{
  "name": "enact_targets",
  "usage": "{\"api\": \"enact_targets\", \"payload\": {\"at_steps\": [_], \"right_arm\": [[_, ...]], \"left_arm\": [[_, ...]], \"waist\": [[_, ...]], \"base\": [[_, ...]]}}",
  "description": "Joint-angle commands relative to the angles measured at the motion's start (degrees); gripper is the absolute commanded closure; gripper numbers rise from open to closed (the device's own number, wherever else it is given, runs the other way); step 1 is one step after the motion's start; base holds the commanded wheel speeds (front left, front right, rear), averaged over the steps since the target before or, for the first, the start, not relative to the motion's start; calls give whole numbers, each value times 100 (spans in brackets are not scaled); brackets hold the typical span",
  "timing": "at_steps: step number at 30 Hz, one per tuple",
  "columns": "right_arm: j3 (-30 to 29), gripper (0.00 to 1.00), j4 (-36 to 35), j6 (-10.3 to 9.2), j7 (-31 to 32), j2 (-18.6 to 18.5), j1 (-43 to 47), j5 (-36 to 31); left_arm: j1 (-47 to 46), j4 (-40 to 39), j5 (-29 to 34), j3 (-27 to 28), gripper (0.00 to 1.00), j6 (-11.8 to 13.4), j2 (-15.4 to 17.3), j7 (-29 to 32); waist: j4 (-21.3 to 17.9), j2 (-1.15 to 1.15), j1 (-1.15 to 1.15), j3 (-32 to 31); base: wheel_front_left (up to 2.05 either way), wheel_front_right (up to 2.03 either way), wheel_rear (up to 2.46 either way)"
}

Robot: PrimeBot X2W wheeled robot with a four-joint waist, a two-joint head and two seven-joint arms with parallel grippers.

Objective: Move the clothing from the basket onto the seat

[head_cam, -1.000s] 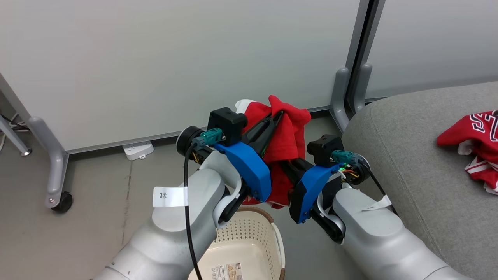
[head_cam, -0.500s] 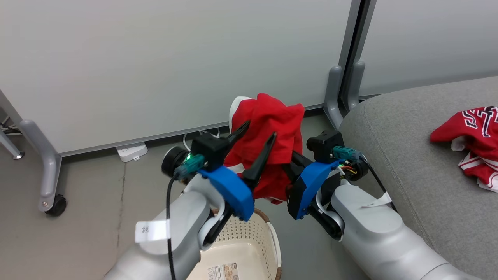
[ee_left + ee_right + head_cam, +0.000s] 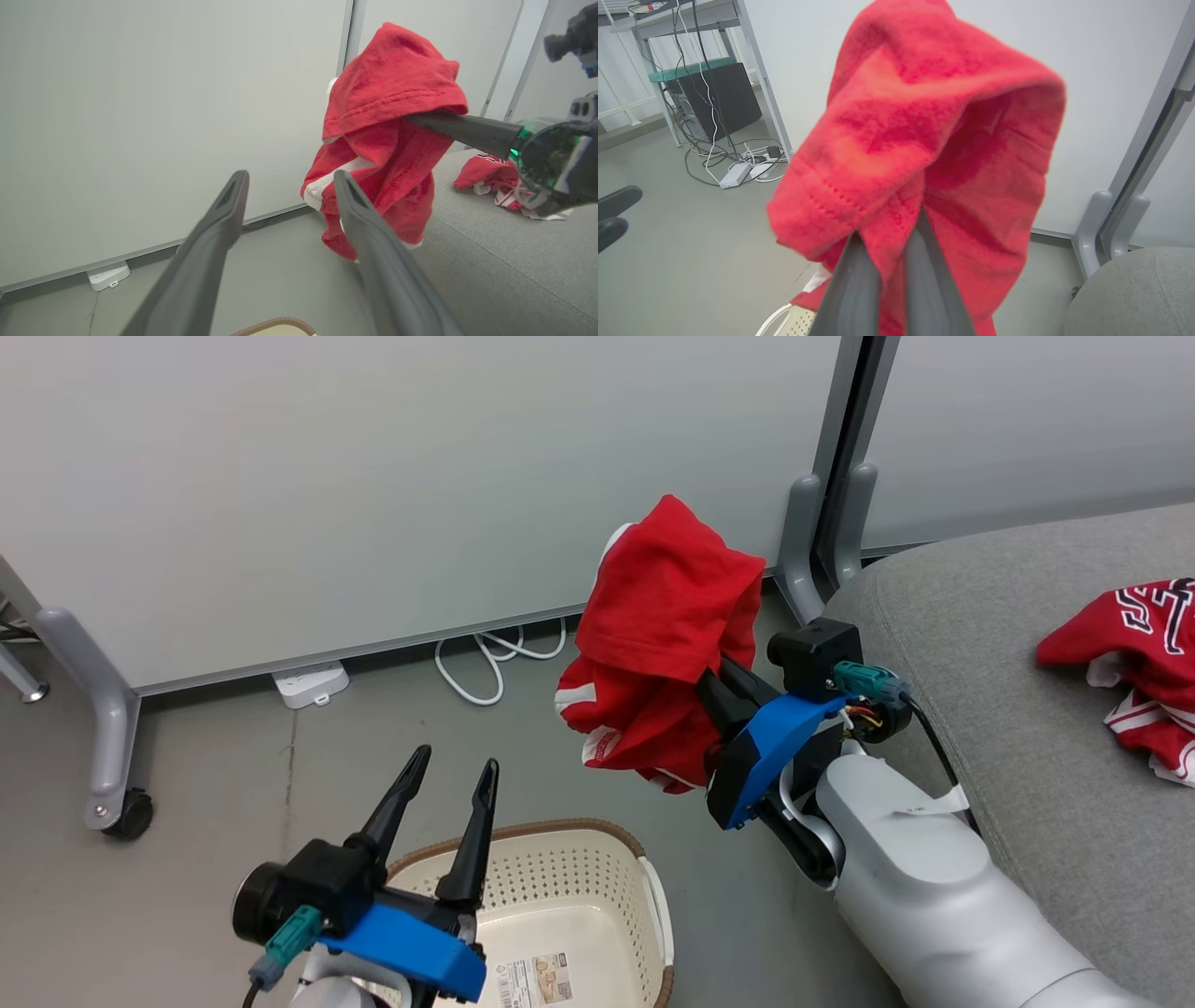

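One piece of the clothing, a red garment with white stripes, hangs in the air over the floor beside the seat. My right gripper is shut on it, the cloth draping over its fingertips. Another red garment with white lettering lies on the grey seat. Lower left, my left gripper stands open and holds nothing, just above the cream basket. The part of the basket's floor that shows is bare except for a paper label. In the left wrist view the open left gripper points at the hanging garment.
Pale partition panels stand behind, on grey legs with a caster and a post at the seat's corner. A white power strip and a looped white cable lie by the wall. A desk with a black computer and cables stands farther off.
My left gripper has opened, let go of the red garment and drawn back down-left to the basket. The right gripper keeps the garment and has carried it slightly up and right.
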Motion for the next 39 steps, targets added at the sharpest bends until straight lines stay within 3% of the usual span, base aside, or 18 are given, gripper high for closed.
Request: {"api": "enact_targets", "payload": {"at_steps": [1,13,22,31,36,39], "right_arm": [[-45,100,-37,2,-31,-14,78,-28],[-261,100,-181,3,-31,10,161,-270],[-390,100,-333,3,-31,9,159,-324],[-664,100,-479,3,-32,6,242,-440],[-769,100,-578,3,-31,24,329,-457],[-899,100,-629,3,-31,26,383,-491]], "left_arm": [[80,-56,101,96,0,-39,-36,-25],[574,-109,767,889,0,-363,-467,-26],[622,-243,977,1304,0,-415,-537,-21],[506,-296,1096,1320,0,-429,-493,-21],[469,-261,1078,1251,0,-430,-399,-21],[353,-231,1056,1134,0,-431,-337,-22]], "waist": [[8,0,0,9],[-218,0,0,128],[-1209,0,0,434],[-2245,0,0,711],[-2674,0,0,827],[-2733,0,0,919]], "base": [[0,0,0],[0,0,0],[0,0,0],[0,0,0],[0,0,0],[0,0,0]]}}
